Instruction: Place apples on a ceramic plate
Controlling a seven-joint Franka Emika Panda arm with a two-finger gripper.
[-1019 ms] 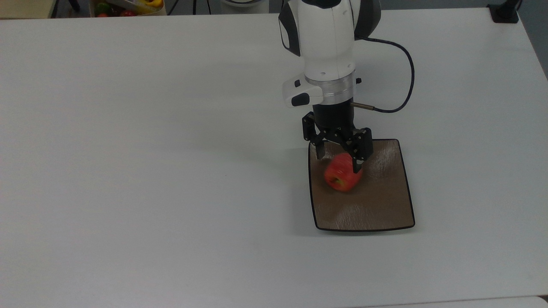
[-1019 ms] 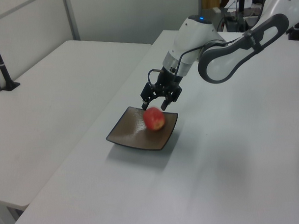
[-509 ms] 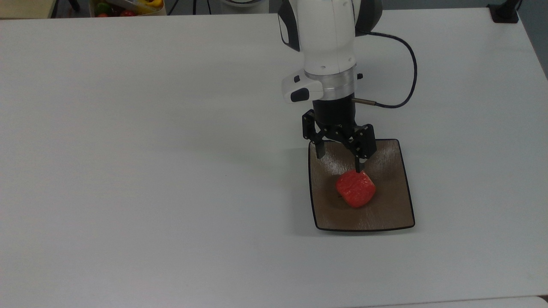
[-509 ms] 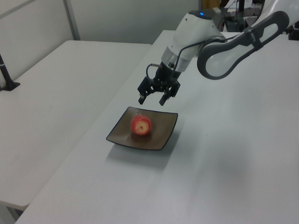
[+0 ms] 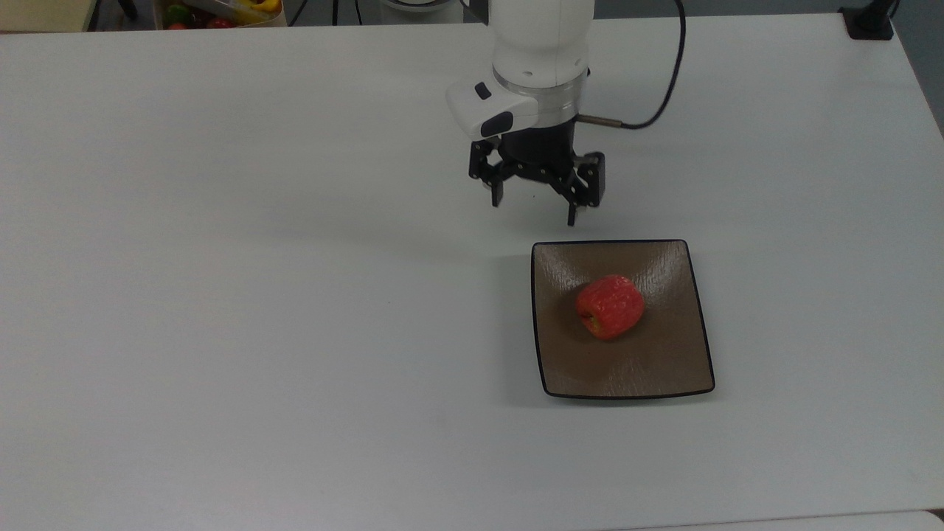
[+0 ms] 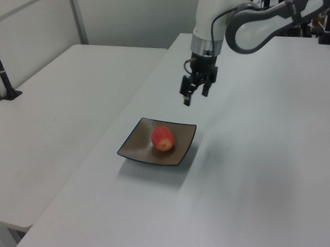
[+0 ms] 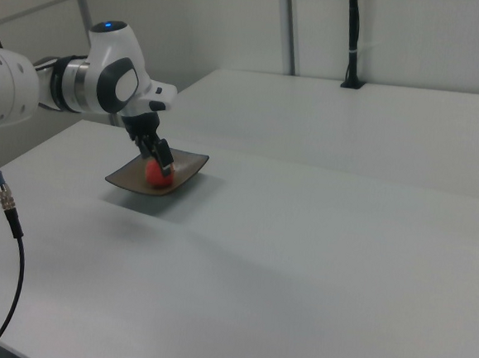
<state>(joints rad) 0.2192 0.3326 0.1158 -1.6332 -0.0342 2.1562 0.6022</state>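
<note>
Apple (image 5: 610,307) lying on its side near the middle of the ceramic plate (image 5: 560,369), stem dimple turned toward the top view's left, touching nothing but the glossy surface under it. Small, round and firm by the look of it, probably light; smooth skin on a slick glaze, so likely to roll at a nudge. Best taken across its widest part, fingers to either side of the belly, not at the stem end.

Plate flat on the white bench (image 5: 258,295), square, thin dark rim, well inside the bench's edges. Stiff and breakable, judged from the glaze; not something to knock.

Tool (image 5: 536,199) empty, fingers spread apart, hanging above bare bench just beyond the plate's far edge in the top view, clear of the apple.

Half a second back: tool directly over the plate, one fingertip just above the apple. Now lifted and drawn off toward the arm's base. Apple shifted slightly and rolled onto another face. Placement looks done.
</note>
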